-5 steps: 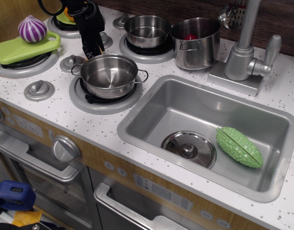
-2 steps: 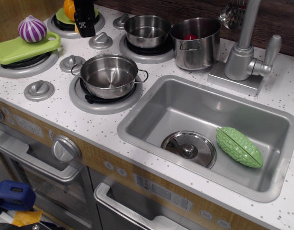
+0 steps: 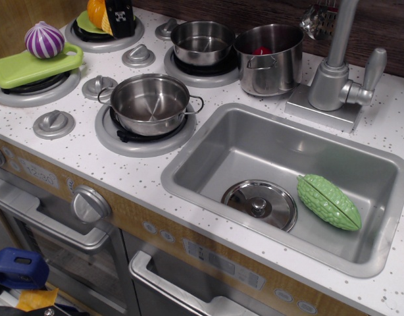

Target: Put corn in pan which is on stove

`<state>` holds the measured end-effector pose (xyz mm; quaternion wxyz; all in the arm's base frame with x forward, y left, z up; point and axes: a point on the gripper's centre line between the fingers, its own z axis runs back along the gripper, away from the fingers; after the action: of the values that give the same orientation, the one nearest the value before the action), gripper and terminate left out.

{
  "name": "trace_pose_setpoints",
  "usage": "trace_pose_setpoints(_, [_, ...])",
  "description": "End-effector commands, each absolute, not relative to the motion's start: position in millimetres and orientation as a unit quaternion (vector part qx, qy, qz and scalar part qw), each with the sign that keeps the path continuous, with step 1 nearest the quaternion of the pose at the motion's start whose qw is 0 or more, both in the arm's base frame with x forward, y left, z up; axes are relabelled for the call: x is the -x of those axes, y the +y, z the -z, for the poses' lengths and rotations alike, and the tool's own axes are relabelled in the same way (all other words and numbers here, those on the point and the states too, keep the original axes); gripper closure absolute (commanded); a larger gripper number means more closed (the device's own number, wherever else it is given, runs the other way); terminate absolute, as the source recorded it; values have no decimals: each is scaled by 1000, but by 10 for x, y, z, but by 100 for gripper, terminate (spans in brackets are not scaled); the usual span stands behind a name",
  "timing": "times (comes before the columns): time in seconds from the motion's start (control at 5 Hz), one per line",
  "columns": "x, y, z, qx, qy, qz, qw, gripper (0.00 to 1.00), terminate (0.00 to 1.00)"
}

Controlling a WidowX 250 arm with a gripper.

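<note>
A small yellow-orange corn (image 3: pixel 106 23) peeks out at the top edge of the view, at about eleven o'clock from the pan, in front of a larger orange fruit toy (image 3: pixel 95 10) on a green plate (image 3: pixel 85 25) over the far-left burner. The black pincer (image 3: pixel 121 18) is right on top of it, touching or nearly so; whether its jaws are spread or pinching the corn cannot be told, since most of it is cut off by the frame edge. A second ago the pincer hung lower, just beside the pan's ten o'clock rim; it has since travelled up and away, which does not settle whether the grasp is already made. The pan (image 3: pixel 151 101), wide, shiny, with two wire loop handles, sits empty on the front burner of the stove (image 3: pixel 139 141), so delivery is not yet done. Around it on the white speckled bench (image 3: pixel 143 174): grey knobs (image 3: pixel 137 56) lie between corn and pan, low enough to pass over. At one o'clock stand a smaller steel pan (image 3: pixel 202 41) and a tall pot (image 3: pixel 270 58). At nine o'clock a purple onion (image 3: pixel 45 39) rests on a green board (image 3: pixel 34 64). At four o'clock the sink (image 3: pixel 289 181) holds a lid (image 3: pixel 259 204) and a green gourd (image 3: pixel 328 201).
</note>
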<state>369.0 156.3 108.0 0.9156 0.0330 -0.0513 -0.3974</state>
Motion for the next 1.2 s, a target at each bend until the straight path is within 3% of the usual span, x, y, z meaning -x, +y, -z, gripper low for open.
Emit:
trace_pose_setpoints(0.0, [-3615, 1427, -1250, -42, -101, 384, 917, 100, 0])
trace_pose_setpoints(0.4, [-3578, 1300, -938, 10, -123, 372, 920, 100, 0])
trace_pose_setpoints(0.6, [-3572, 1278, -909, 26, -121, 372, 920, 100, 0])
trace_pose_setpoints(0.8, [-3572, 1278, -909, 26, -121, 372, 920, 0, 0])
trace_pose_setpoints(1.0, [-3572, 1278, -909, 26, -121, 372, 920, 0, 0])
